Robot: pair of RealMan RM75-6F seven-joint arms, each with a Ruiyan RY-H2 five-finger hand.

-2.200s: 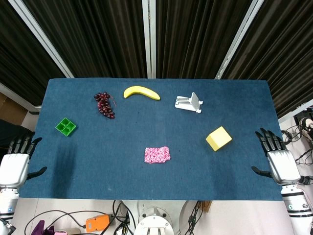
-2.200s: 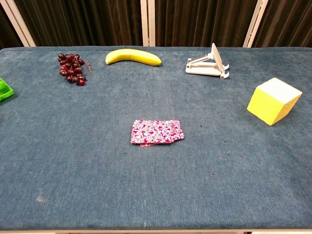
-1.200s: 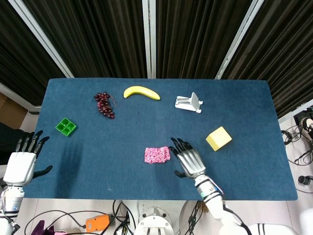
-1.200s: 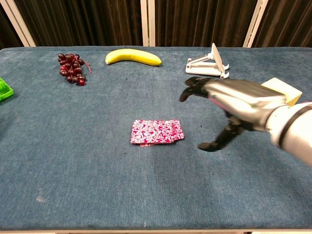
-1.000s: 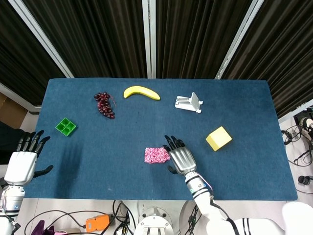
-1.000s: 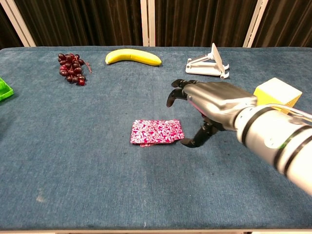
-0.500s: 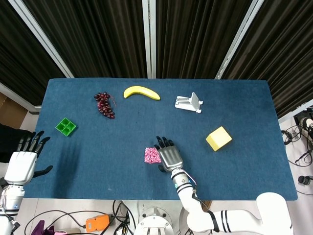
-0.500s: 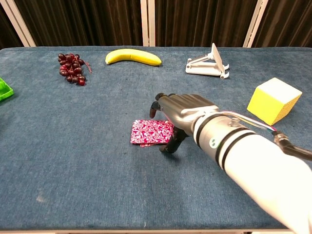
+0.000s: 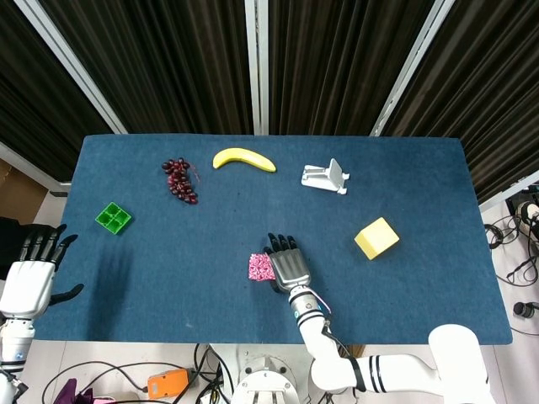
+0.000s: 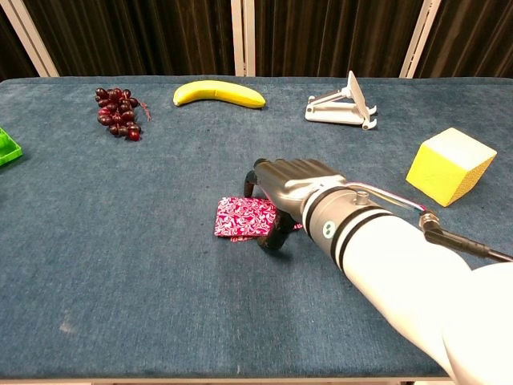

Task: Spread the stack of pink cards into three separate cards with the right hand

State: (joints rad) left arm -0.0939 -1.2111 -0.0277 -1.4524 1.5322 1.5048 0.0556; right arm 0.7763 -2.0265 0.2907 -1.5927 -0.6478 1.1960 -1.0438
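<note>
Blue felt table (image 9: 168, 252), dark curtains (image 9: 337, 59) behind; right hand (image 10: 288, 186) spread over pink cards (image 10: 243, 217), grasping nothing; released left hand (image 9: 29, 282) only in head view

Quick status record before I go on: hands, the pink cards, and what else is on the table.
right hand: over the right part of the card stack, fingers apart, holding nothing; contact unclear
left hand: off the table's left edge, open
pink cards: one stack, not yet spread
table: blue cloth
far side: grapes, banana, white stand
right side: yellow block
left edge: green tray
</note>
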